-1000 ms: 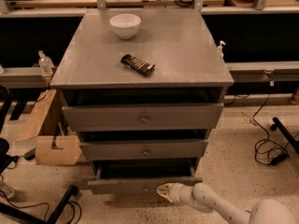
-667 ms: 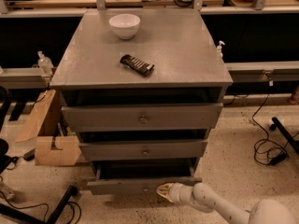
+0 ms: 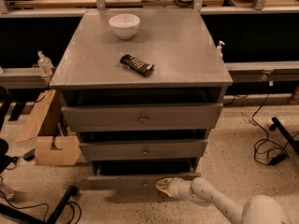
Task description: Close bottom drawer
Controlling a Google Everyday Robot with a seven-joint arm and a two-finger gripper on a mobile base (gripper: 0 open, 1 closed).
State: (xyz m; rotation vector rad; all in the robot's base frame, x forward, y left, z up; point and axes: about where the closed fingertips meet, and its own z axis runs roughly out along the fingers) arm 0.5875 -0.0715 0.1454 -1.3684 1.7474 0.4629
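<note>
The bottom drawer is the lowest and narrowest of three grey drawers in the cabinet. It stands pulled out a little, with a dark gap above its thin front panel. Its knob is hard to make out beside the gripper. My gripper sits at the right half of that front panel, at the end of my white arm that comes in from the lower right. It touches or nearly touches the panel.
The middle drawer and the top drawer also stand slightly out. On the cabinet top are a white bowl and a dark snack bar. A cardboard box and cables lie on the floor at the left; more cables lie at the right.
</note>
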